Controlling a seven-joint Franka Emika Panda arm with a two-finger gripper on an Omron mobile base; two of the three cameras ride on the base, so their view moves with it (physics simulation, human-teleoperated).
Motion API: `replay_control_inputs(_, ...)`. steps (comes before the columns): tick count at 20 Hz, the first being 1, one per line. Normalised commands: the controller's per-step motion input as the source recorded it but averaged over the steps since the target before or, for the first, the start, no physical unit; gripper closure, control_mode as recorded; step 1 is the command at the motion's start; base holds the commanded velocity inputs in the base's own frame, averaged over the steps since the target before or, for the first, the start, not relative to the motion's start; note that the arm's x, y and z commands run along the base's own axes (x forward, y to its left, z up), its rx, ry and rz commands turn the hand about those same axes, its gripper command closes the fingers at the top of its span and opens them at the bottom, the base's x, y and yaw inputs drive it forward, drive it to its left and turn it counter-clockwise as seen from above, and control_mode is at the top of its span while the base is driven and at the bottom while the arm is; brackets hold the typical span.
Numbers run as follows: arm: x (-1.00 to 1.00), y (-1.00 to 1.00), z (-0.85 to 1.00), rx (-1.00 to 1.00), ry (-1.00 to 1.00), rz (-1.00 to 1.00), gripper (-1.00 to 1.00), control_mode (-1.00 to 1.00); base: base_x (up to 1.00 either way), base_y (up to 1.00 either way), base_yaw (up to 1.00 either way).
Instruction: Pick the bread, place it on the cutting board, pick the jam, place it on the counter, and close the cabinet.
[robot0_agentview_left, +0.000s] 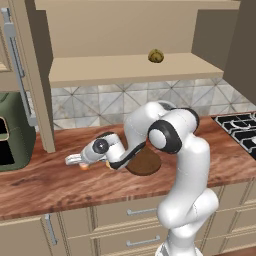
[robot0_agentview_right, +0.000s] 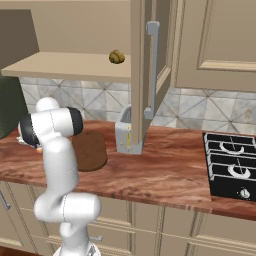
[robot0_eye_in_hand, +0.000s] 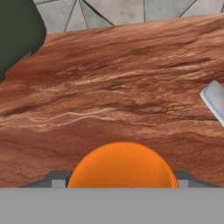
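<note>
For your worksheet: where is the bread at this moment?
The bread sits on the open cabinet's shelf, right of centre in the left base view, above the cutting board.

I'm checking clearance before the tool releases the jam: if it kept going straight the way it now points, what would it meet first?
Apart from the jam it holds, the tool points low along the counter. Judging by the hand view, it would likely meet the worktop first, short of the tiled wall; depth is unclear.

bare counter (robot0_eye_in_hand: 131, 87) ahead, green appliance (robot0_agentview_left: 35, 85) left
</note>
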Motion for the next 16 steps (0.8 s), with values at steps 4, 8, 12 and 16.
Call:
replay_control_inputs(4, 0.0, 0.0, 0.0, 0.0, 0.0, 0.0, -1.0, -1.0, 0.0, 0.0, 0.0)
replay_control_inputs(8, 0.0, 0.0, 0.0, 0.0, 0.0, 0.0, -1.0, -1.0, 0.0, 0.0, 0.0)
replay_control_inputs(12, 0.0, 0.0, 0.01, 0.0, 0.0, 0.0, -1.0, -1.0, 0.0, 0.0, 0.0)
replay_control_inputs(16, 0.0, -0.03, 0.27, 0.01, 0.0, 0.0, -1.0, -1.0, 0.0, 0.0, 0.0)
